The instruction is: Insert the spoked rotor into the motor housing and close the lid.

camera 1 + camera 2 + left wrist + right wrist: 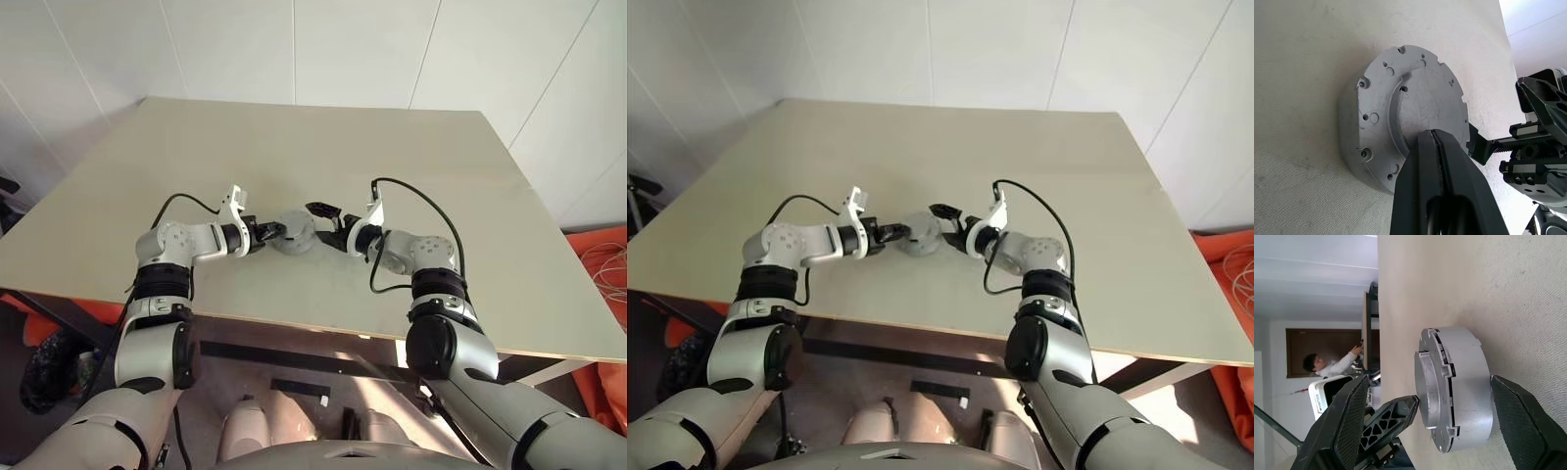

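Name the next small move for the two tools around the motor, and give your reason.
Probably close the right tool on the motor housing. Its fingers stand wide open on either side of the round body without gripping it. The lid already sits on the housing, and the shut left tool rests on its top face. A side grip would steady the unit for any final press.

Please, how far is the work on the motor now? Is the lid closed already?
Not quite done, it seems: the lid sits on the motor housing, but a dark gap still shows between them. In hand: the shut left gripper is at the lid's face, and the open right gripper straddles the housing. Left: probably only a final press and pulling back.
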